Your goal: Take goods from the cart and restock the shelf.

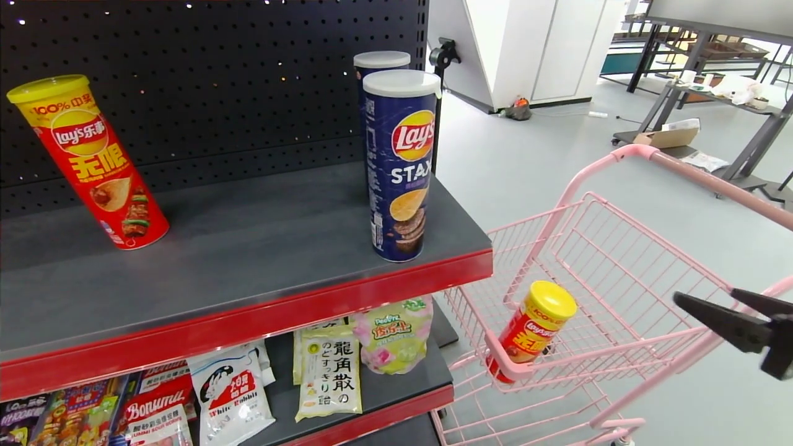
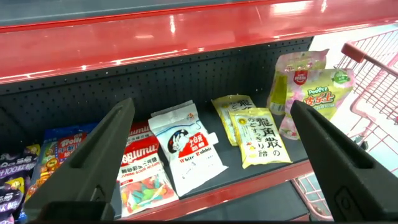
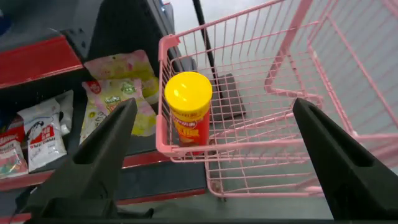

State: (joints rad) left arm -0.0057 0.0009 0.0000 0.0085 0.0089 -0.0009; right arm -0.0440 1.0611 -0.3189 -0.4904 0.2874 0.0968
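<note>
A red chip can with a yellow lid (image 1: 534, 330) (image 3: 188, 109) stands tilted in the front corner of the pink cart (image 1: 626, 248) (image 3: 261, 146), beside the shelf. My right gripper (image 1: 704, 296) (image 3: 214, 103) hangs open over the cart's right side, apart from the can. On the grey top shelf (image 1: 260, 229) stand a matching red can (image 1: 87, 161) at the left and two blue cans (image 1: 399, 167) at the right end, one behind the other. My left gripper (image 2: 211, 104) is open and holds nothing, facing the lower shelf (image 2: 261, 177).
Snack bags lie on the lower shelf: a white one (image 1: 230, 390) (image 2: 186, 146), a yellow one (image 1: 328, 371) (image 2: 258, 137) and a pink-green pouch (image 1: 393, 334) (image 2: 311, 93). A red lip (image 1: 248, 322) edges the top shelf. Tables (image 1: 712, 87) stand far back on open floor.
</note>
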